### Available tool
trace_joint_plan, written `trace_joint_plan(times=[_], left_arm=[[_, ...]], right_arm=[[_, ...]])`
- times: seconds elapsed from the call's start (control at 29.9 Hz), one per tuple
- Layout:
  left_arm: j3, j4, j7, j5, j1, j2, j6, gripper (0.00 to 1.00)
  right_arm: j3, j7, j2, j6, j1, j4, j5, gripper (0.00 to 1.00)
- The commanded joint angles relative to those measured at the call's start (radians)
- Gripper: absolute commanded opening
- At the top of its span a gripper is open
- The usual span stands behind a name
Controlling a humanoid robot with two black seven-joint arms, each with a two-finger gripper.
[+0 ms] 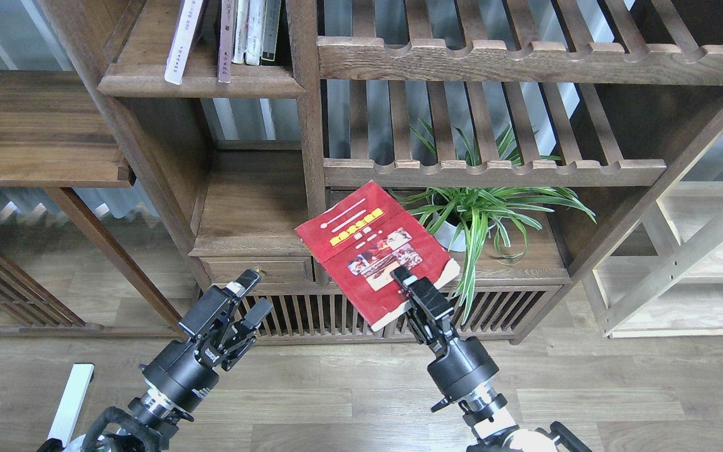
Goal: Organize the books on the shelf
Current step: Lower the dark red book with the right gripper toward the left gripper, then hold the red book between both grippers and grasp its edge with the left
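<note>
Presently one red book [374, 251], glossy paperback with yellow title, is clamped at its near edge by the right gripper [407, 280], held tilted before the cabinet's slatted doors [311, 314]. Left gripper [250, 296] hangs empty, fingers apart. Five upright books [236, 34], tops cut off, stand on the dark moulded shelf [201, 85], far left.

Soft daylight comes through the slats behind the shelving [493, 113]; everything sharp, faint shadows, straight lines bowing near the edges
</note>
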Motion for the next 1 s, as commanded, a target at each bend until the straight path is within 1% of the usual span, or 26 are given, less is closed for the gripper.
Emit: trace_joint_plan(times=[0.0,0.13,0.27,0.47,0.7,0.84,0.97], left_arm=[[0.001,0.007,-0.003,-0.024,0.002,-0.013,0.000,0.88],[0.015,0.007,-0.003,-0.019,0.001,-0.013,0.000,0.95],[0.033,0.009,-0.003,-0.018,0.002,-0.011,0.000,0.98],[0.052,0.015,-0.003,-0.018,0.001,-0.015,0.000,0.98],[0.081,0.015,-0.010,-0.018,0.007,-0.015,0.000,0.98],[0.110,0.018,-0.043,-0.018,-0.001,-0.015,0.000,0.96],[0.118,0.018,-0.048,-0.018,-0.004,-0.013,0.000,0.87]], right_arm=[[-0.021,0.001,0.000,0.000,0.000,0.000,-0.011,0.05],[-0.024,0.001,0.000,0.000,0.003,0.000,-0.018,0.05],[-0.052,0.000,0.000,0.000,0.013,0.000,-0.021,0.05],[-0.104,0.001,0.000,0.000,0.018,0.000,-0.029,0.04],[-0.121,0.001,0.000,0.000,0.018,0.000,-0.043,0.04],[-0.141,0.001,0.000,0.000,0.015,0.000,-0.044,0.04],[-0.158,0.001,0.000,0.000,0.013,0.000,-0.046,0.04]])
